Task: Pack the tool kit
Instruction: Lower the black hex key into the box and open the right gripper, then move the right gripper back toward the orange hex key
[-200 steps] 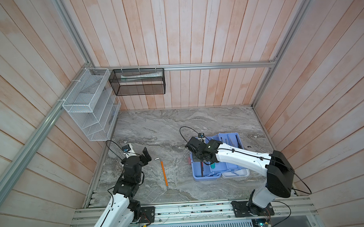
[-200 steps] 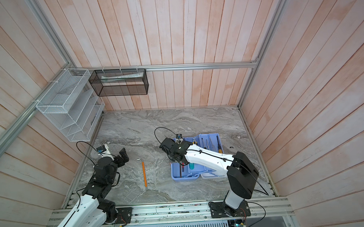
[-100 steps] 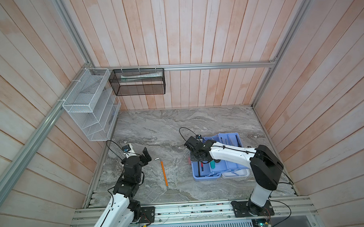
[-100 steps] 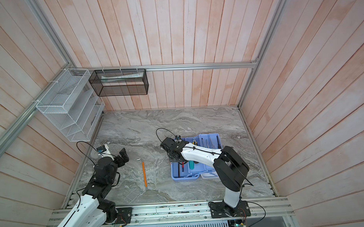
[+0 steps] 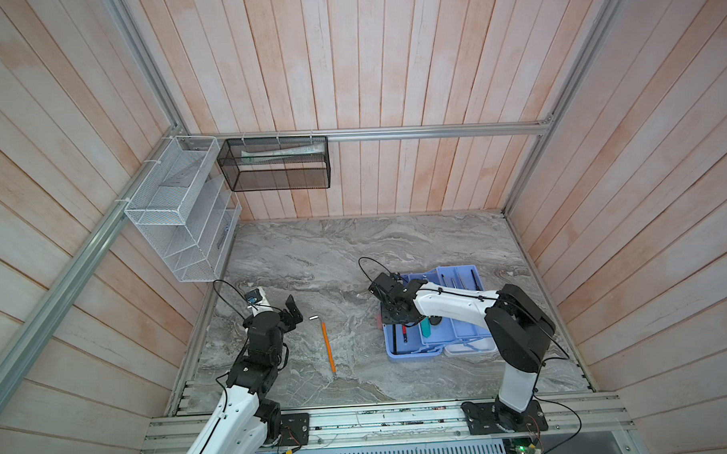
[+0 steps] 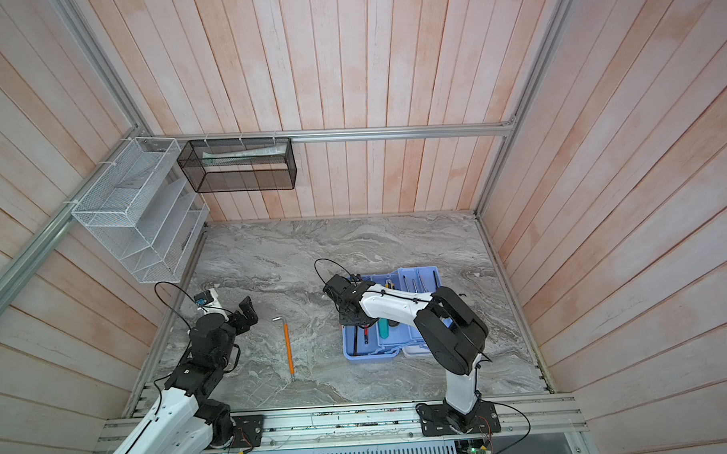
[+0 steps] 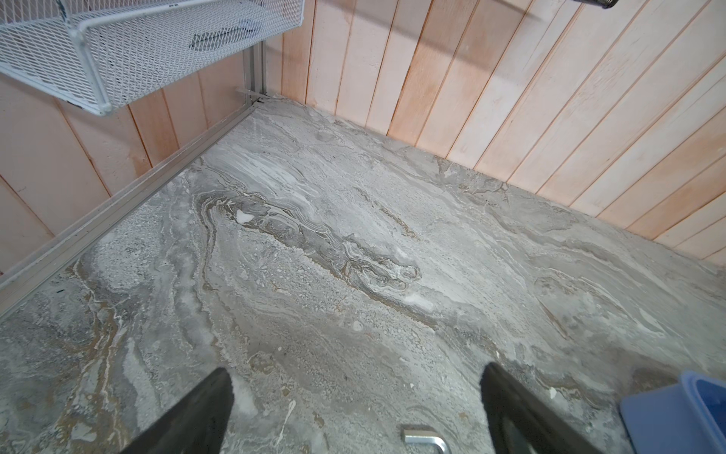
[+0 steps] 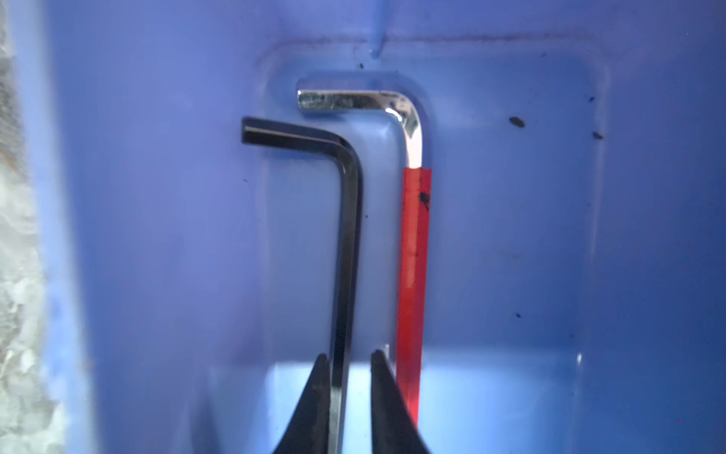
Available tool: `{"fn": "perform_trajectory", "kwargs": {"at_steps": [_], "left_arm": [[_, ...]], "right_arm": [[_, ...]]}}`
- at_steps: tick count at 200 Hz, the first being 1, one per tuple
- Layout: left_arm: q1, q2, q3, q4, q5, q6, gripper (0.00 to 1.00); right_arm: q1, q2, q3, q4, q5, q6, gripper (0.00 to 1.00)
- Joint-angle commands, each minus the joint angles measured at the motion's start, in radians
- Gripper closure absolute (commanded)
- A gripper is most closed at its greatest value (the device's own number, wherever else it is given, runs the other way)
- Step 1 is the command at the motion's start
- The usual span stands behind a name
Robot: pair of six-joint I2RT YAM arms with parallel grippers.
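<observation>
The tool kit case (image 5: pixel 416 351) lies open at the right, light blue, in both top views (image 6: pixel 370 356). My right gripper (image 5: pixel 395 318) reaches down into its left compartment. In the right wrist view the gripper (image 8: pixel 347 357) is open only a little. A black hex key (image 8: pixel 349 236) lies between the jaws, against one finger and clear of the other. A red-sleeved hex key (image 8: pixel 412 255) lies beside it. A teal tool (image 5: pixel 425 326) rests in the case. The orange stick (image 5: pixel 327 346) lies on the table, its silver bent end (image 7: pixel 426 438) just ahead of my open, empty left gripper (image 7: pixel 355 377).
The case's tray (image 5: pixel 459 278) with thin screwdrivers sits at its far side, and the white lid (image 5: pixel 470 345) at its near right. A white wire basket (image 5: pixel 178 209) and a black mesh basket (image 5: pixel 276 168) hang on the walls at the back left.
My right gripper's jaws have parted slightly around the black hex key inside the case, and that arm's elbow has shifted left. The left arm has not moved.
</observation>
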Motion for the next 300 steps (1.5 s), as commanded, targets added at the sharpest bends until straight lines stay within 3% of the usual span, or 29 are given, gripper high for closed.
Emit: {"fn": "perform_trajectory", "kwargs": {"at_steps": [1,48,74,100,142,300], "left_arm": [[0.001,0.001,-0.003,0.015,-0.01,-0.003,0.0],[0.001,0.001,-0.003,0.014,-0.012,-0.004,0.0],[0.001,0.0,-0.004,0.013,-0.013,-0.004,0.0],[0.001,-0.001,-0.004,0.012,-0.014,-0.005,0.0],[0.003,-0.023,-0.011,0.006,-0.023,-0.01,0.0],[0.028,-0.17,-0.05,-0.066,-0.118,-0.085,0.0]], "right_arm": [[-0.009,-0.001,0.047,-0.087,0.06,-0.014,0.76],[0.044,-0.066,0.229,-0.222,0.158,-0.059,0.75],[0.113,-0.057,0.288,-0.101,0.072,-0.128,0.71],[0.194,0.035,0.354,0.019,-0.01,-0.144,0.67],[0.293,0.272,0.56,-0.024,-0.023,-0.145,0.67],[0.328,0.516,0.715,-0.136,-0.12,-0.102,0.71]]}}
